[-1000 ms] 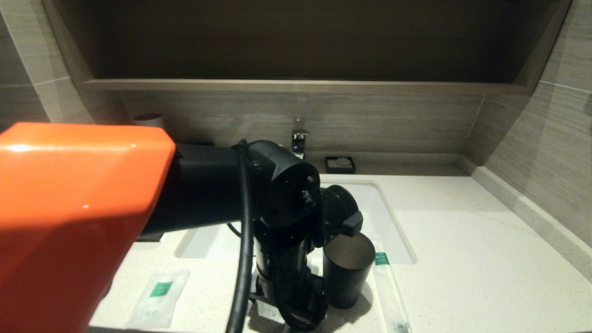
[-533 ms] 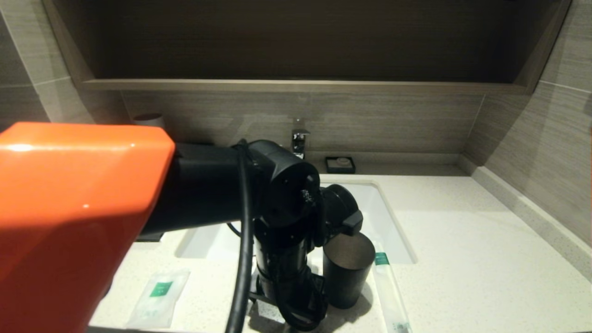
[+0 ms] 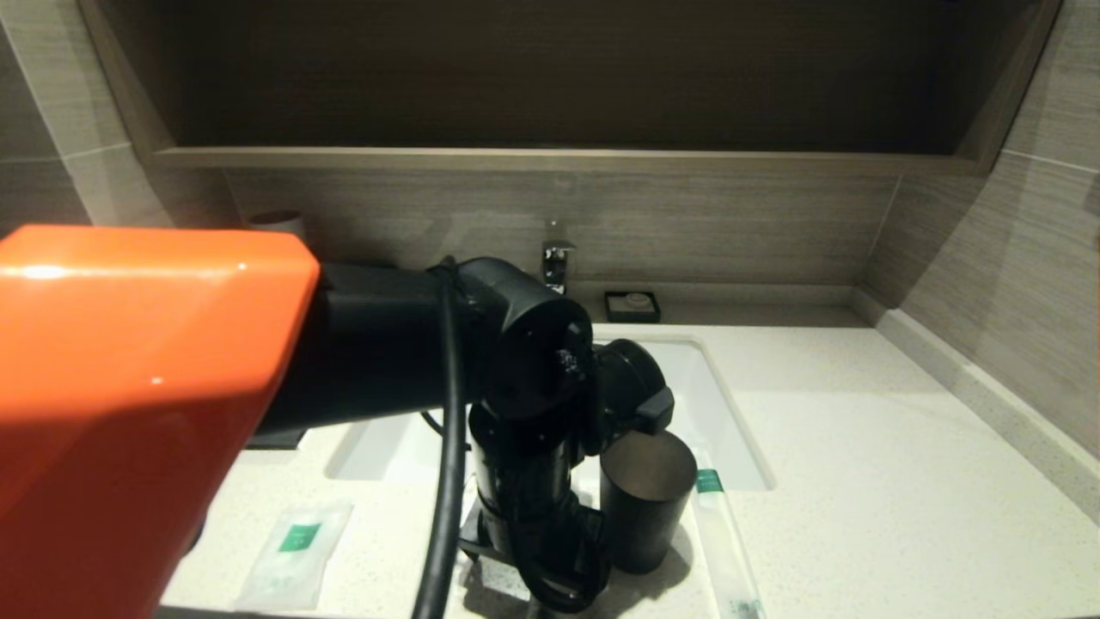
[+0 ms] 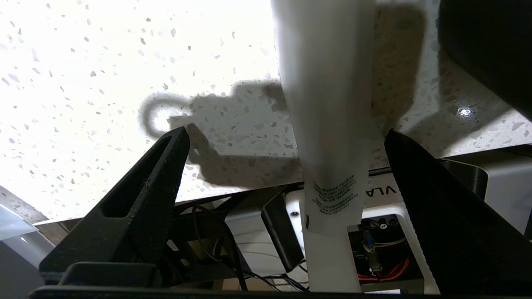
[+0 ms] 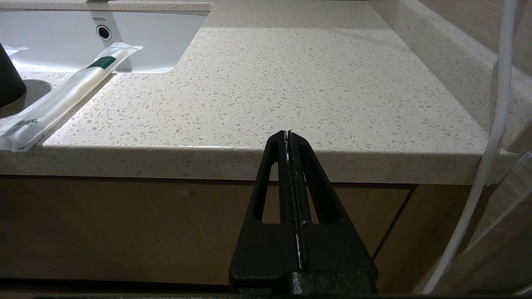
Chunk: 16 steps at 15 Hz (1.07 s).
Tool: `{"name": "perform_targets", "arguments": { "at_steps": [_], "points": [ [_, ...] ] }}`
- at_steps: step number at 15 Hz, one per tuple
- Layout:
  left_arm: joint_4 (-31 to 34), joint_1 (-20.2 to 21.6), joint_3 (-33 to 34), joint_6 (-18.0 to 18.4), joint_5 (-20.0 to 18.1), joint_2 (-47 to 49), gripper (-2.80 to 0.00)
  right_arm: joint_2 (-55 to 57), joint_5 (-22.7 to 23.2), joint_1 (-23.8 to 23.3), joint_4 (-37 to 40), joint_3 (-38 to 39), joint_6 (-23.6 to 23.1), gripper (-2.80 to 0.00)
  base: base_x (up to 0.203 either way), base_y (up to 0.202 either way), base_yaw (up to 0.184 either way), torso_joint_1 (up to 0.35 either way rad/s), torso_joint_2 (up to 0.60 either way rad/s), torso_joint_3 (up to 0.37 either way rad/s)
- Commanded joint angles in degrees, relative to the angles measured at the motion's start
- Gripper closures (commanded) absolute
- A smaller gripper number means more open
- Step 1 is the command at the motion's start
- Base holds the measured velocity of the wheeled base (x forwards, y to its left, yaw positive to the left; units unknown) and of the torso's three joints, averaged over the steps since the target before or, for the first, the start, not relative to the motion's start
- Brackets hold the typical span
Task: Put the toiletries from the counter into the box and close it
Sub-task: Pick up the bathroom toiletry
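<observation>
A: What is lying around the left gripper [image 4: 286, 141]?

B: Largest first: the counter [image 3: 859, 447] is spreading under it and off to its right, with the sink [image 3: 713, 404] just behind it. The dark cup [image 3: 646, 503] is standing right beside it, on its right. Beyond the cup a long sachet [image 3: 726, 550] is lying front to back, its far end over the sink's edge, and a flat sachet [image 3: 296, 554] is lying well off to the gripper's left. I am not seeing the box clearly; the arm is covering that side.

A: And between the fingers?

B: Another long sachet [image 4: 328, 104] is running through the gap, nearer the right finger, and sticking out over the counter edge. Whether it is resting fully on the stone I cannot tell.

A: How is it going to handle?

B: I am judging it light, soft and slick: thin plastic that is likely to bend or slide away. Taking it across its narrow width near the middle looks safest.

A: The gripper's state?

B: It is spread wide, with both fingers [image 4: 166, 166] clear of the sachet and gripping nothing.

A: The right gripper [image 5: 289, 137]?

B: It is parked in front of the counter edge, fingers pressed together, empty.
</observation>
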Motion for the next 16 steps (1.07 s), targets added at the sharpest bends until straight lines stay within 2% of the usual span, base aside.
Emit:
{"name": "perform_targets", "arguments": {
  "at_steps": [1,16],
  "points": [
    [0.25,0.03,0.0,-0.19,-0.09,-0.15,-2.8,0.0,0.0,0.0,0.0,0.0,-0.03,0.0,0.0,0.0,0.0,0.0,0.0,0.0],
    [0.16,0.45,-0.62,-0.36,-0.41,0.64,-2.8,0.0,0.0,0.0,0.0,0.0,-0.03,0.0,0.0,0.0,0.0,0.0,0.0,0.0]
  ]
}}
